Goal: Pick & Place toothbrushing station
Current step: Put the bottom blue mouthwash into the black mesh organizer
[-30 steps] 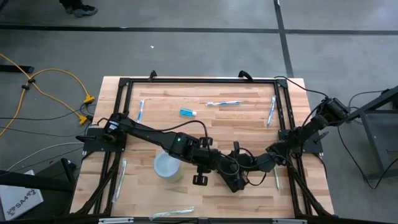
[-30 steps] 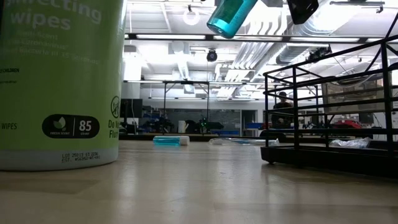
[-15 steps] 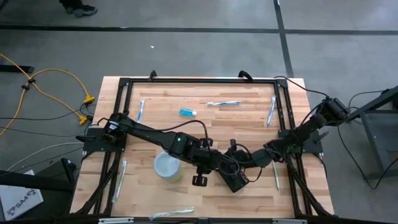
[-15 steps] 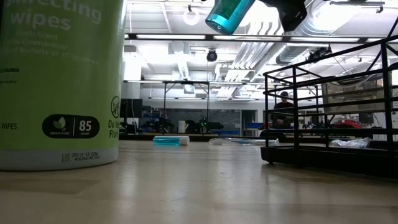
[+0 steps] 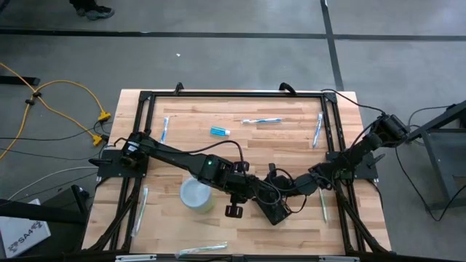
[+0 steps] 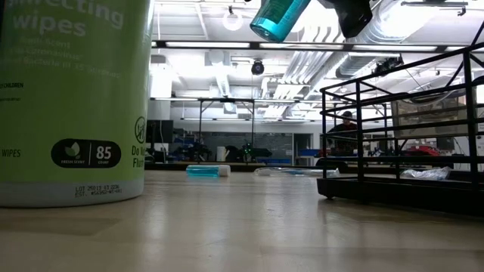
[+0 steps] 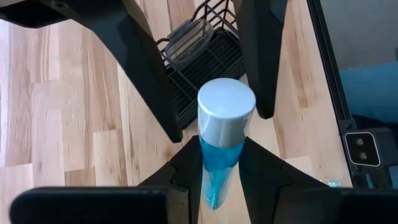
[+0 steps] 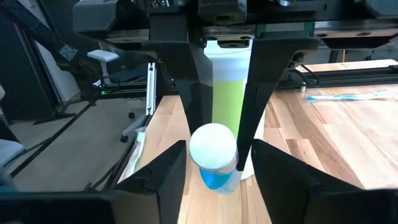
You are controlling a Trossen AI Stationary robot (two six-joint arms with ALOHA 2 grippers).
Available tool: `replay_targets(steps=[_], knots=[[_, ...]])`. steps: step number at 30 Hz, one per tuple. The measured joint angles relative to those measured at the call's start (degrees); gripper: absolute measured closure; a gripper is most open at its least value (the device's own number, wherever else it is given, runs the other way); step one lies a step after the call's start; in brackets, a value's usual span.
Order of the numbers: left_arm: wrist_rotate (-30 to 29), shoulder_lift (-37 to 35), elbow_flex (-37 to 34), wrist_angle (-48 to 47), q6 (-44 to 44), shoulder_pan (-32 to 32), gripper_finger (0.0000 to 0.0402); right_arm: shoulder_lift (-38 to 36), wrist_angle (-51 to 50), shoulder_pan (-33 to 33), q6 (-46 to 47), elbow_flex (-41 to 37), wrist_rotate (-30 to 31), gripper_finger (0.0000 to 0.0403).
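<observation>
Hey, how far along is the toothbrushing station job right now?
Done: the blue tube is off the table, clamped in the left gripper. In hand: the right gripper, open, straddles the tube's white cap, apparently for a handover. Left: the tube has not reached the black holder below, and toothbrushes lie loose.

Grey concrete floor (image 5: pixel 240 58) with dark seam lines, yellow cables (image 5: pixel 62 91) on it, bright ceiling strip lights (image 6: pixel 227 45), pale ducts (image 6: pixel 318 57), office chair (image 8: pixel 102 57) beyond the table
</observation>
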Motion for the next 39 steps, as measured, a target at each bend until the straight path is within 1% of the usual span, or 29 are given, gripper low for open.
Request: replay_targets(steps=[6, 10, 18, 26, 35, 39], knots=[[-0.09, 0.0, 0.0, 0.68, 0.0, 0.0, 0.0323, 0.0, 0.03, 0.0, -0.13, 0.0, -0.8, 0.0274], [0.0, -0.02, 0.0, 1.16, -0.09, 0.0, 0.0323, 0.0, 0.1, 0.02, -0.5, 0.0, -0.8, 0.0289], [-0.09, -0.09, 0.0, 1.31, -0.11, 0.0, 0.0323, 0.0, 0.7, -0.05, -0.66, -0.02, -0.71, 0.0283], [0.07, -0.09, 0.0, 1.29, -0.5, 0.0, 0.0323, 0.0, 0.72, -0.39, -0.9, -0.02, -0.86, 0.0303], [0.33, -0.09, 0.0, 1.33, -0.46, 0.0, 0.0323, 0.02, 0.8, -0.39, -0.87, -0.02, -0.84, 0.0307], [0.39, -0.09, 0.0, 1.37, -0.2, 0.0, 0.0314, 0.0, 0.85, -0.39, -0.81, -0.02, -0.82, 0.0308]])
